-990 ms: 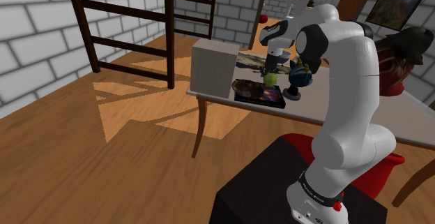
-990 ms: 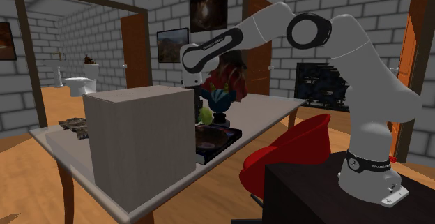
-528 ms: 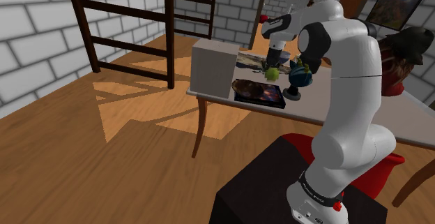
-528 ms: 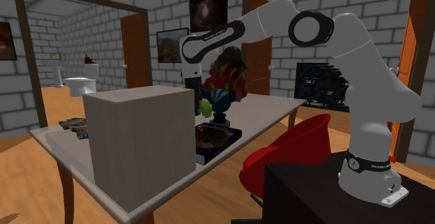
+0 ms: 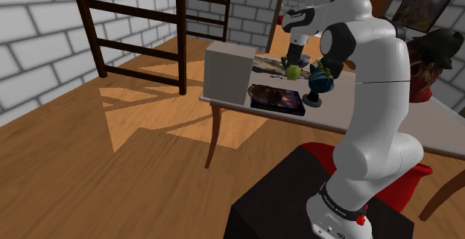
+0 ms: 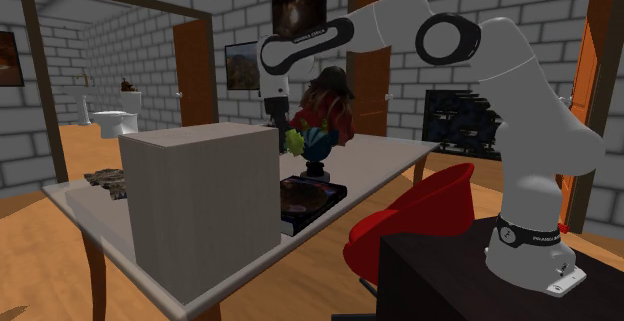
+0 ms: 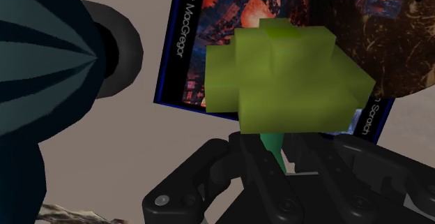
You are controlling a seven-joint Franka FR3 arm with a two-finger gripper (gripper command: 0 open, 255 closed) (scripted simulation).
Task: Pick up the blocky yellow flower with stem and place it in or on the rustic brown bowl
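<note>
One pincer (image 7: 275, 161) clasps one yellow-green flower (image 7: 286, 76); one brown bowl (image 5: 262, 91) sits nearby.

Flower (image 5: 293, 71): blocky yellow-green head on a thin green stem.
Flower state: the stem is clasped between the black fingers of the gripper (image 7: 274, 156), and the head juts out past the fingertips.
Flower place: in the air above the table (image 6: 385, 164), touching nothing beneath it.
Bowl (image 5: 262, 92): shallow, mottled dark brown, upright.
Bowl place: resting on a dark book (image 5: 289, 102) near the table's edge.
Relation: in the shoulder view the bowl lies at 8 o'clock from the flower. In the second exterior view it lies at 6 o'clock, below the flower and apart from it.
</note>
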